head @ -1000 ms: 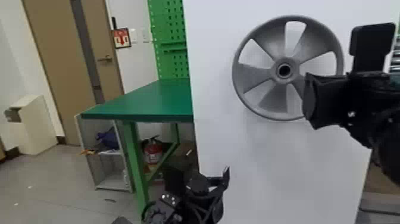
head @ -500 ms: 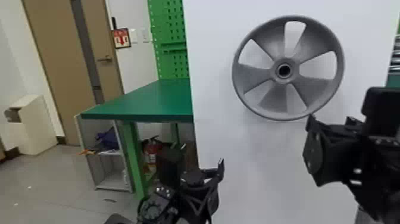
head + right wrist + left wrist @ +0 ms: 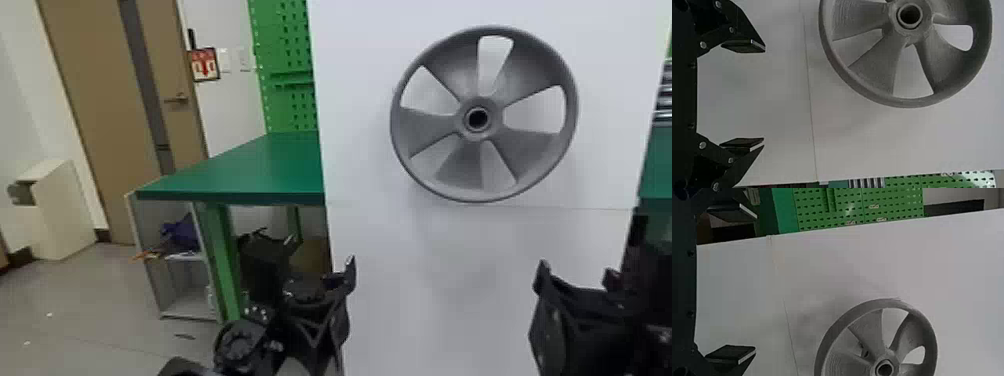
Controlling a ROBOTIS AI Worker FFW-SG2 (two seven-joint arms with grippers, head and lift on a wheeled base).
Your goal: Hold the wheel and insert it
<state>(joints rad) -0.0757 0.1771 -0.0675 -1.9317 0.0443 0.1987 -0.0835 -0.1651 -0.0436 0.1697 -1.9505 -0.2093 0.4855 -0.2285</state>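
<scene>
Because your black two-fingered left gripper and matching right gripper gape empty below the round grey spoked wheel, poor seating could let it drop.

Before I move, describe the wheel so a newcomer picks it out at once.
In the head view, find the tall white panel right of the green table. The wheel shows against its upper part, face-on. Unlike the flat panel and tabletop, it is gray and round, with broad spokes around a hollow hub.
</scene>
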